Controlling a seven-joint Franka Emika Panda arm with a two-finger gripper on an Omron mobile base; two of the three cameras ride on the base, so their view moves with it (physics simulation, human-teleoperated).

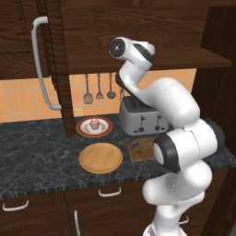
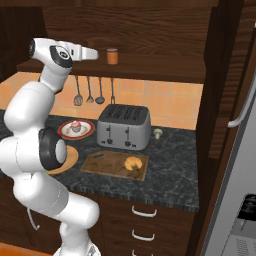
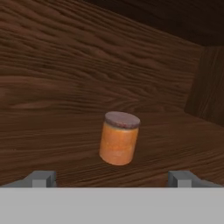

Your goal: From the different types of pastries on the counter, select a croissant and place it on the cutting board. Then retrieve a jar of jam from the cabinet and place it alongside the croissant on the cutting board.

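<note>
up high, open pincer (image 3: pixel 112 178) facing jar of jam (image 3: pixel 119 138), apart

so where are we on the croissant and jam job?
Done: croissant lies on the cutting board. In hand: gripper, jaws open, faces the jar of jam, which stands upright on the cabinet shelf, not yet grasped. Left: grasp the jar and set it beside the croissant.

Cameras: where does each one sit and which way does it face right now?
Left base view: behind the arm's left, facing the black marble counter; arm rises lower right.
Right base view: behind its right, same counter, golden-brown croissant on the dark-brown cutting board; arm lower left.
Hand view: looks along the open gripper at the small orange jam jar, also seen from the right base.
</note>
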